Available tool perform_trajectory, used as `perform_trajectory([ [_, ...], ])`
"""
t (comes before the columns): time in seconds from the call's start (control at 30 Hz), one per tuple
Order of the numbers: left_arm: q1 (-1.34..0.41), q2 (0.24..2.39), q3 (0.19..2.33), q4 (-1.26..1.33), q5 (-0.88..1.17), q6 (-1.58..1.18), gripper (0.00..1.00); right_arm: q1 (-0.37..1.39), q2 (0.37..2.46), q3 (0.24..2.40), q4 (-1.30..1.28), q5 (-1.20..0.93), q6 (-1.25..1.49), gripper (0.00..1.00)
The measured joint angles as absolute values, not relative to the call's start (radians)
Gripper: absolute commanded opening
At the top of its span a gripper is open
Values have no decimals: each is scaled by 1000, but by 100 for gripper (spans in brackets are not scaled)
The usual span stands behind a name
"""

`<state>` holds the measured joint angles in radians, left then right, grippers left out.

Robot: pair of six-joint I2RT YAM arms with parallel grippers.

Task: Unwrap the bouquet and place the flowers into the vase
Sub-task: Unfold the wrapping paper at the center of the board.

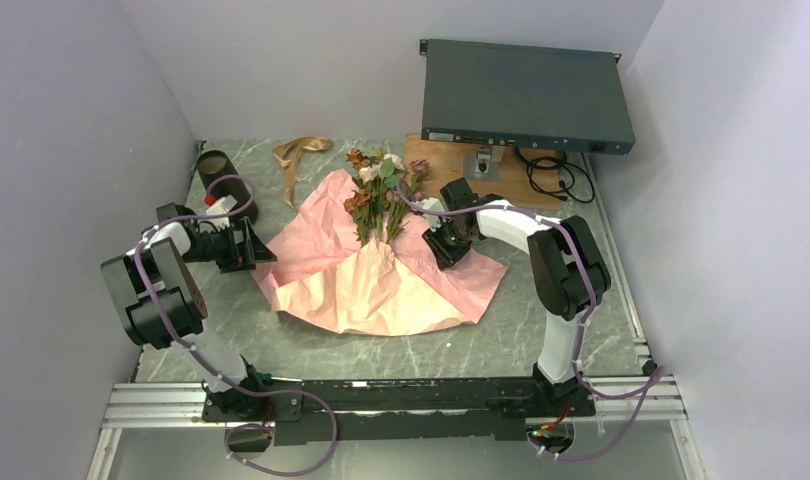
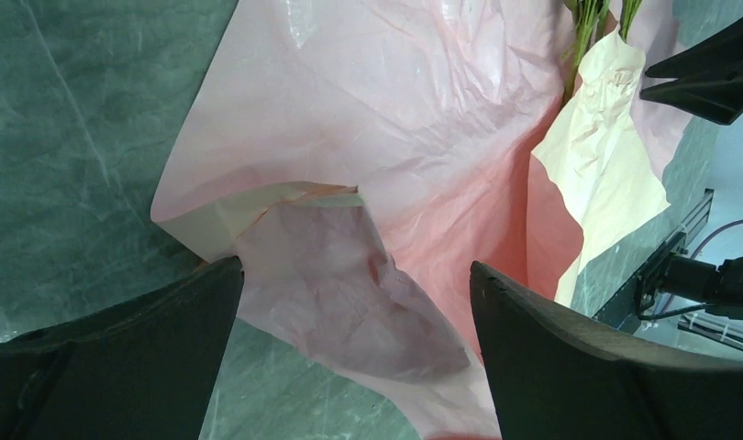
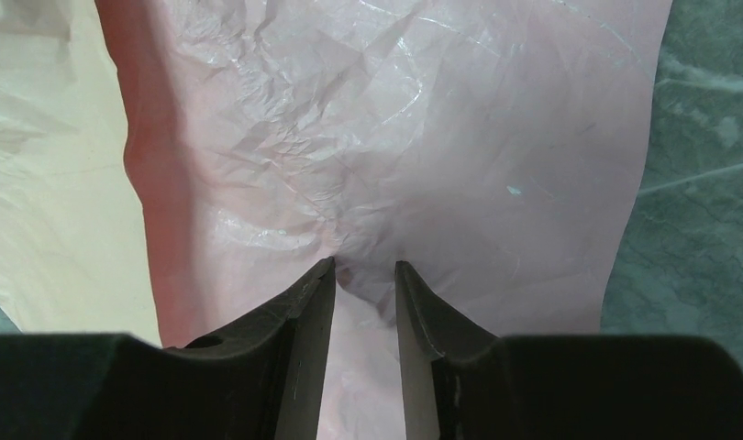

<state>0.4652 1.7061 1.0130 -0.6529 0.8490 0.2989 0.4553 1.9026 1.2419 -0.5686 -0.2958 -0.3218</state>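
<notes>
near edge: cream inner sheet (image 1: pixel 381 290) is lying fanned toward the arm bases, on top of the spread pink paper (image 1: pixel 301 235).
left gripper (image 2: pixel 354 275) is hanging over the paper's curled left corner, jaws wide apart, holding nothing.
right gripper (image 3: pixel 363 266) is pinching a pucker of the right flap, jaws drawn narrow.
judgement: the flap wants pulling low and outward, away from the stems, so the bunch is not dragged; the free gripper should be going for the stems below the leaves.
the flowers (image 1: pixel 376 195) are lying flat mid-sheet, long axis running near to far, cut ends toward the bases and tucked at the cream sheet, blooms toward the back wall.
the vase (image 1: pixel 221 178) is sitting far left, off the paper, well apart.
tan ribbon (image 1: pixel 299 152) is lying loose beyond.
</notes>
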Motion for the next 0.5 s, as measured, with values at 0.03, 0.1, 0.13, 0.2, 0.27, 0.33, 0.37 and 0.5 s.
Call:
perform_trajectory([
  [0.03,465,1707,1011,-645,853,292,99,455,1904,1245,-572,-296,-322,34],
  [0.1,467,1706,1007,-635,860,282,99,455,1907,1248,-576,-295,-322,34],
  [0.13,468,1705,1007,-630,860,277,99,455,1908,1250,-578,-295,-322,33],
  [0.2,475,1699,1003,-627,857,266,99,455,1909,1252,-580,-295,-321,33],
  [0.27,497,1686,994,-625,852,250,99,455,1910,1253,-580,-294,-321,33],
  [0.33,543,1669,979,-621,845,231,99,455,1910,1253,-580,-293,-321,33],
  [0.37,561,1665,973,-618,844,223,99,455,1910,1253,-580,-293,-321,33],
  [0.5,619,1667,954,-610,841,210,99,455,1913,1256,-583,-293,-317,33],
])
